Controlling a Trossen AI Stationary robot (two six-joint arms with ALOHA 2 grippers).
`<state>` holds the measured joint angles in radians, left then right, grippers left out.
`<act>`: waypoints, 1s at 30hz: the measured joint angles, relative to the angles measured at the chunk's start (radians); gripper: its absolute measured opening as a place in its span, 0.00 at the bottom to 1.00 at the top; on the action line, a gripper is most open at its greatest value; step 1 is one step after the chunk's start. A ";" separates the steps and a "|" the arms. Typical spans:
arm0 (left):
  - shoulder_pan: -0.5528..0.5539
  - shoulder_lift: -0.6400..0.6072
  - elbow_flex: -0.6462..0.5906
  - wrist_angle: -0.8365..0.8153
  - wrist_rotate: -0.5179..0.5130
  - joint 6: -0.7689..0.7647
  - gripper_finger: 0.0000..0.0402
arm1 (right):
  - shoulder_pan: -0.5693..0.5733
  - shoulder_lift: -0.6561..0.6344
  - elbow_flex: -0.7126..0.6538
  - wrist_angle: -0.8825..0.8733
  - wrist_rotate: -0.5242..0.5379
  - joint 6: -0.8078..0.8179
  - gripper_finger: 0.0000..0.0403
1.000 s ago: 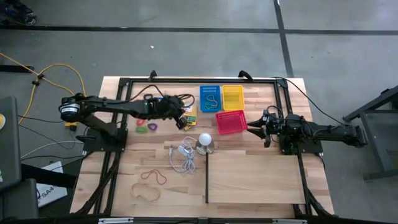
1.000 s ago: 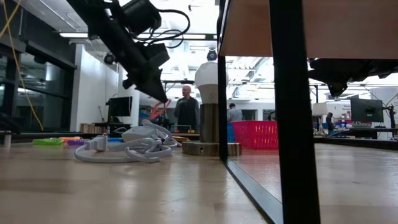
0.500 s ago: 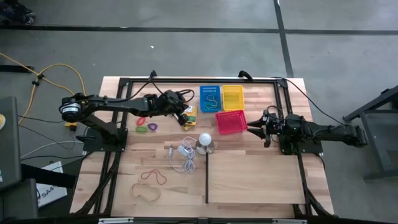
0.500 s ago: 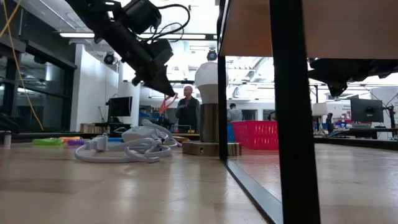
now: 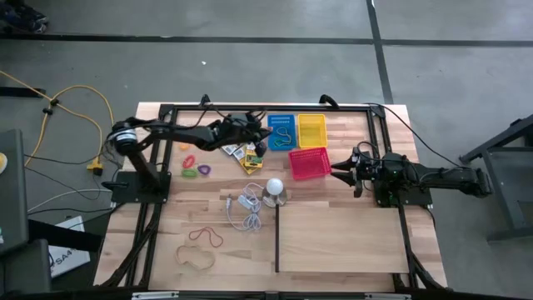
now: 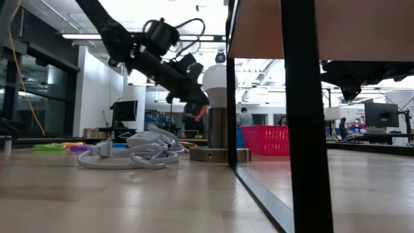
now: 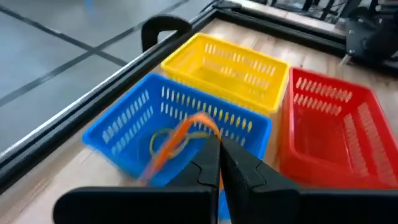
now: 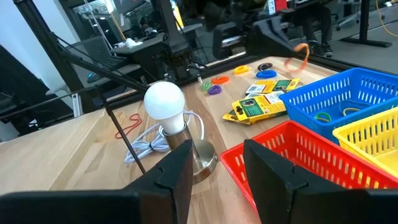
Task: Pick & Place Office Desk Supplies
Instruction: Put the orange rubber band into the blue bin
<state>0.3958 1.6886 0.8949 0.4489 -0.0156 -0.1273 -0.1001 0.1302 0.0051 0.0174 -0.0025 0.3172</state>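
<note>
**Left gripper with an orange rubber band at the blue basket**

The left gripper (image 7: pixel 219 163), fingers pinched together on an orange rubber band (image 7: pixel 177 142), hangs just beside the blue basket (image 5: pixel 281 131), on the side away from the yellow basket (image 5: pixel 311 129). More bands lie inside the blue basket. The yellow-and-green packets (image 5: pixel 248 154) lie near it on the table (image 5: pixel 333 242), the coloured rings (image 5: pixel 196 166) farther off. The right gripper (image 5: pixel 344 170), fingers apart and empty, waits beyond the red basket (image 5: pixel 309 162).
</note>
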 joint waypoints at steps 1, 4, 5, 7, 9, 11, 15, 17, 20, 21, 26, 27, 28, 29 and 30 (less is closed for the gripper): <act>0.004 0.019 0.020 0.002 0.015 0.000 0.00 | 0.000 0.000 0.000 0.000 0.000 0.000 0.32; 0.016 0.077 0.082 0.004 0.051 0.000 0.00 | 0.000 0.000 0.000 0.000 0.001 0.000 0.32; 0.017 0.090 0.097 0.001 0.063 0.000 0.00 | 0.000 0.000 0.000 0.000 0.000 0.000 0.32; 0.017 0.119 0.132 -0.001 0.074 0.002 0.00 | 0.000 0.000 0.000 0.000 0.001 0.000 0.32; 0.017 0.138 0.156 -0.003 0.076 0.008 0.00 | 0.000 0.000 0.000 0.000 0.000 0.000 0.32; 0.016 0.157 0.178 -0.002 0.077 0.008 0.00 | 0.000 0.000 0.000 0.000 0.000 0.000 0.32; 0.016 0.173 0.193 -0.003 0.077 0.008 0.00 | 0.000 0.000 0.000 0.000 0.000 0.000 0.32; 0.016 0.173 0.192 -0.010 0.077 0.008 0.00 | 0.000 0.000 0.000 0.000 0.000 0.000 0.32; 0.016 0.173 0.192 -0.013 0.077 0.008 0.00 | 0.000 0.000 0.000 0.000 0.000 0.000 0.32; 0.016 0.173 0.192 -0.018 0.077 0.008 0.00 | 0.000 0.000 0.000 0.000 0.000 0.000 0.32; 0.014 0.173 0.192 -0.020 0.077 0.008 0.01 | 0.000 0.000 0.000 0.000 0.000 0.000 0.32; 0.014 0.173 0.192 -0.022 0.077 0.008 0.02 | 0.000 0.000 0.000 0.000 0.000 0.000 0.32; 0.014 0.173 0.192 -0.022 0.077 0.008 0.03 | 0.000 0.000 0.000 0.000 0.000 0.000 0.32; 0.014 0.173 0.192 -0.022 0.082 0.008 0.04 | 0.000 0.000 0.000 0.000 0.000 0.000 0.32; 0.014 0.173 0.192 -0.022 0.090 0.008 0.06 | 0.000 0.000 0.000 0.000 0.000 0.000 0.32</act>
<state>0.4095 1.8618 1.0866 0.4271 0.0745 -0.1192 -0.0999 0.1299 0.0053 0.0177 -0.0027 0.3172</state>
